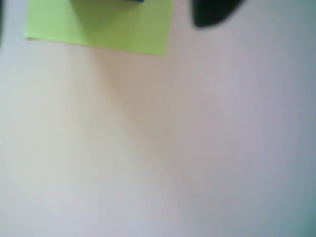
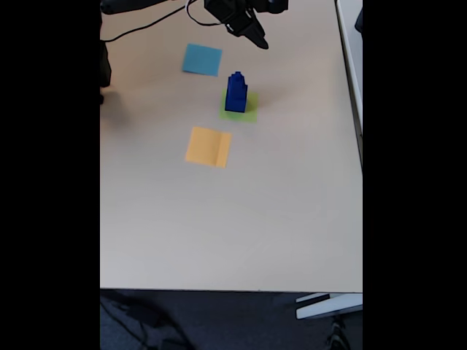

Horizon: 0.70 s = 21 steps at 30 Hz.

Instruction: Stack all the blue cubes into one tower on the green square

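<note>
We see the tower (image 2: 236,92) on the green square (image 2: 250,113); gripper (image 2: 259,40) at one o'clock, jaw state unclear.

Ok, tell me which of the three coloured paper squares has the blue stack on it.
The green square: the tower stands on it, while the light-blue square and orange-yellow square lie bare.

I see light-blue square (image 2: 202,60) flat on beige table (image 2: 277,204), orange-yellow square (image 2: 209,146) nearer camera, well apart. Black cable (image 2: 149,28) trails across table's far edge.
</note>
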{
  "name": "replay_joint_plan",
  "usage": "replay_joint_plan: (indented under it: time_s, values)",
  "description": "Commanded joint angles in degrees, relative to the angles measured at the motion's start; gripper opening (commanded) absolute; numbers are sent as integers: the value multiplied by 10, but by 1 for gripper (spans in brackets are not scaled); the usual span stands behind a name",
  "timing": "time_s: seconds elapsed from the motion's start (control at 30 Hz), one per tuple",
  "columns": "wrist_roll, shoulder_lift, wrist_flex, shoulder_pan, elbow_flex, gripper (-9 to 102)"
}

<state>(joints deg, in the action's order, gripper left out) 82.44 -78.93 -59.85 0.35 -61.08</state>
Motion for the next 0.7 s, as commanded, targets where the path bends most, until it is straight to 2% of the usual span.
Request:
replay_joint_plan:
  time_s: [0.0, 0.2, 0.43, 0.67]
  values:
    - [-20, -3, 0, 2, 55, 39]
    - [-48, 13, -3, -5, 76, 37]
    - [-4, 12, -28, -25, 22, 38]
    - [-25, -35, -41, -7, -39, 39]
